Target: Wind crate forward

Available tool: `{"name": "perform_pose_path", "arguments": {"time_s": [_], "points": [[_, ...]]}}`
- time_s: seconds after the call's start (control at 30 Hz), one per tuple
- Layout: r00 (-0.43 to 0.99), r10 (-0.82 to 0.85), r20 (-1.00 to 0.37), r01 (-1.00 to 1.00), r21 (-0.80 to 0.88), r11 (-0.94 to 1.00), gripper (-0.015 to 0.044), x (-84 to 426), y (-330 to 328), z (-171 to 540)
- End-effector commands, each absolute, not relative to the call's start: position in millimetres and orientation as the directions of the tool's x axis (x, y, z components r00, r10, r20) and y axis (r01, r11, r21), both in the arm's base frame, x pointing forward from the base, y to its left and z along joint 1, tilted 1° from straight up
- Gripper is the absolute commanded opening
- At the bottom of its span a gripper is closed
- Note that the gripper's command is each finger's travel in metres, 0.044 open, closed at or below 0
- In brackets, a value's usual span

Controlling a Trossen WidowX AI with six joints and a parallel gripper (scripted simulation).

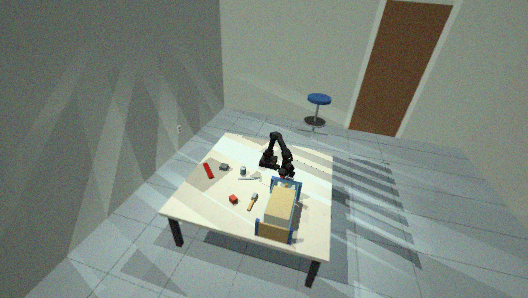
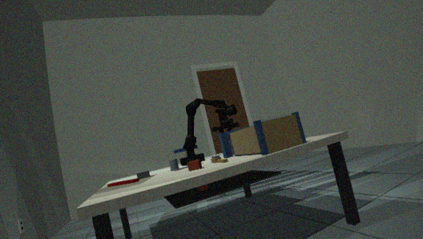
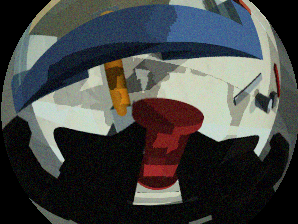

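My gripper [image 1: 284,175] [image 2: 225,128] [image 3: 157,120] is shut on a red flared grip, apparently the winch handle's. The grip [image 3: 167,120] stands between the black fingers in the wrist view; the rest of the handle and its square key are not clearly visible. The gripper is above the bench, beside the blue end frame [image 1: 275,180] [image 2: 225,145] [image 3: 175,30]. The tan crate [image 1: 282,196] [image 2: 244,141] sits in the cubby and looks flat. An orange strap-like piece [image 3: 116,82] runs from under the frame towards a grey part [image 3: 121,120], perhaps the winch. The winch's round hole is not visible.
On the bench [image 1: 190,202] are a red bar [image 1: 208,170] [image 2: 122,183], a grey block [image 1: 224,166] [image 2: 143,175], a grey cylinder [image 1: 243,170] [image 2: 174,164], a thin metal bar [image 1: 248,178] [image 3: 248,89], a red cube [image 1: 233,199] [image 2: 195,164] and a wooden-handled tool [image 1: 252,203].
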State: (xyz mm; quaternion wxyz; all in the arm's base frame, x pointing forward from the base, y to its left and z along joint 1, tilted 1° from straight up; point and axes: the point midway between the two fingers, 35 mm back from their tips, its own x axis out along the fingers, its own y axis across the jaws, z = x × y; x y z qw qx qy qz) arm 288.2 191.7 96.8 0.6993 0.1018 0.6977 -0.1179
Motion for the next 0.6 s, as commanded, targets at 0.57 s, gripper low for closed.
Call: {"name": "perform_pose_path", "arguments": {"time_s": [0.57], "points": [[0.014,0.011,-1.000,0.299,0.015,0.954,0.0000,298,234,98]]}}
